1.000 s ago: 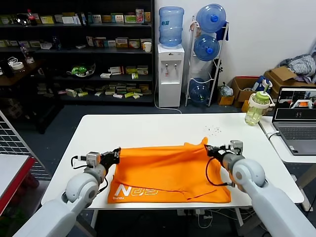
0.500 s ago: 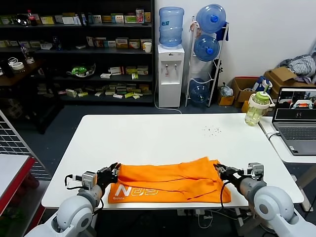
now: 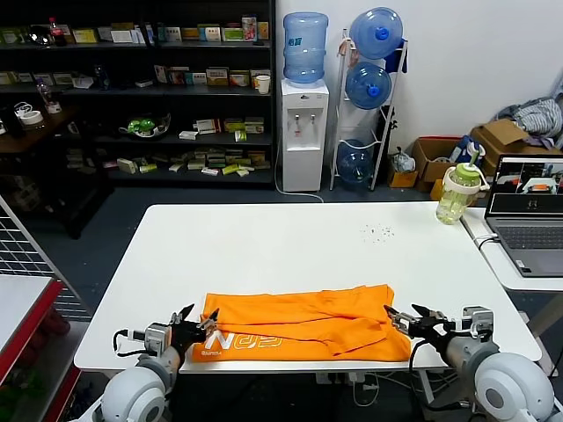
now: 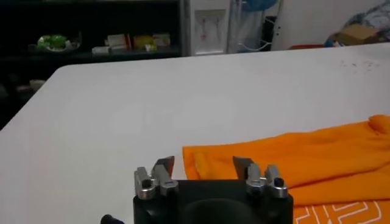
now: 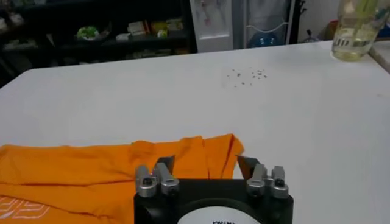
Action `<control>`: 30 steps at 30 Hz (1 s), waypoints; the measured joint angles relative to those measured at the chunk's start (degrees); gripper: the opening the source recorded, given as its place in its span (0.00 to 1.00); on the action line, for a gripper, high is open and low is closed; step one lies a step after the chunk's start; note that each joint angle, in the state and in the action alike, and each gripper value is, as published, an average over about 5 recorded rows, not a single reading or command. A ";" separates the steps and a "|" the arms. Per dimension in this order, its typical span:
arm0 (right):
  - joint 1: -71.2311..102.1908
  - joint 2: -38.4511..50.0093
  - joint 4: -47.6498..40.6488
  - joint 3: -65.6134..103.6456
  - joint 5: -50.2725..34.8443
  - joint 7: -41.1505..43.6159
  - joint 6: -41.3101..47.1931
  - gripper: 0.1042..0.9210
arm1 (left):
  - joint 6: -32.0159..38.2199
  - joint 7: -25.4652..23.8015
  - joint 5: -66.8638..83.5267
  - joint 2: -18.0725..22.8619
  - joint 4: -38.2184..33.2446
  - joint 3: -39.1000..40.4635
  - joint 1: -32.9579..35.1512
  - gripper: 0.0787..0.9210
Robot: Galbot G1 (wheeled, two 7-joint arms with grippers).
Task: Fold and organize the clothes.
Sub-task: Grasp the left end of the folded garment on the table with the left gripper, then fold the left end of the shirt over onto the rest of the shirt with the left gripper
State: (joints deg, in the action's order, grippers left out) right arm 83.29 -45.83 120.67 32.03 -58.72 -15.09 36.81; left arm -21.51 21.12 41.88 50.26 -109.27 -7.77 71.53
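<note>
One fold done — orange T-shirt (image 3: 303, 321) lies doubled along the table's (image 3: 281, 246) near edge. Left fingers (image 3: 192, 322) and right fingers (image 3: 413, 318) gape wide at its ends, holding nothing — more folds left.

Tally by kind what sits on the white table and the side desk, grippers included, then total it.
Orange T-shirt: 1
Grippers: 2, left gripper and right gripper, both open at the shirt's ends
Drinking bottle: 1
Laptop: 1
Total: 5
</note>
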 measured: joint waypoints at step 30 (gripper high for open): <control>2.48 -1.31 0.99 2.14 0.82 -0.59 -0.37 0.88 | 4.66 0.88 -3.20 5.01 5.20 0.45 1.62 0.06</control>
State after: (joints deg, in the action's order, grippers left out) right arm 85.77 -47.14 121.66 34.17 -57.90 -15.68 36.44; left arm -16.86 22.00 38.68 55.27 -104.06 -7.32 73.15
